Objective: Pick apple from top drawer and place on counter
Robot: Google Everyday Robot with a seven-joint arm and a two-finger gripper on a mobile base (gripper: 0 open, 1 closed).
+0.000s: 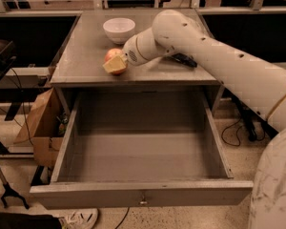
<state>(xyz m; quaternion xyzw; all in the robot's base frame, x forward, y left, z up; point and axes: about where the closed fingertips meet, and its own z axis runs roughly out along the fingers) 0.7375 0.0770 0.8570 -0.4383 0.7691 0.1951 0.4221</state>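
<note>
one white bowl (119, 29) behind jaws opening beside apple (113, 56) at counter (83, 51) front.

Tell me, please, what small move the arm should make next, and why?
Probably open the gripper wider: the apple beside it seems to rest on the counter near its front edge, already out of the open top drawer.

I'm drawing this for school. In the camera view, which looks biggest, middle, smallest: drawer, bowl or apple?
1. top drawer, largest by far.
2. white bowl.
3. apple, smallest, at the gripper on the counter.
The bowl is farther back yet looks bigger.
</note>
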